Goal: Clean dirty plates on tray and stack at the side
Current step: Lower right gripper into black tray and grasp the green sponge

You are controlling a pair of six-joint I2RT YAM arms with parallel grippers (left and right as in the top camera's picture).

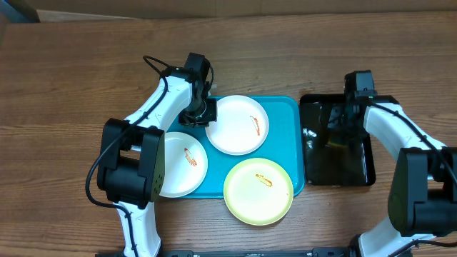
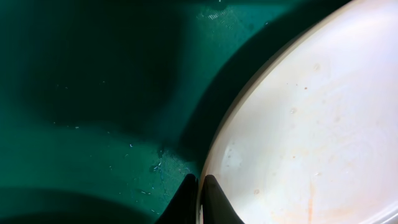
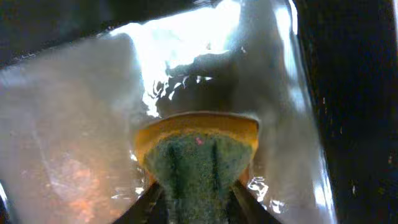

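The tray [image 1: 289, 143] sits in the middle of the wooden tabletop [image 1: 71, 71] and carries all three plates, each marked with a small orange-red smear. The upper white plate [image 1: 237, 125] lies toward the tray's far side. The left white plate [image 1: 178, 168] hangs over the tray's left edge. The yellow-green plate [image 1: 258, 190] sticks out past the near edge.

The left end effector [image 2: 199, 198] is low over the tray at the upper white plate's left rim. In the left wrist view its two dark fingertips are clenched together on that rim, with the plate's thin edge pinched between them.

A black tray [image 1: 357, 168] stands just to the right of the turquoise one, and its bottom looks wet and shiny. The right end effector [image 3: 198, 202] reaches down into the far middle part of it. It is grasping a sponge [image 3: 196, 155] that is yellow with a green scrubbing face. One finger presses each side, and the sponge's yellow edge bows outward against the glistening floor of the black tray.
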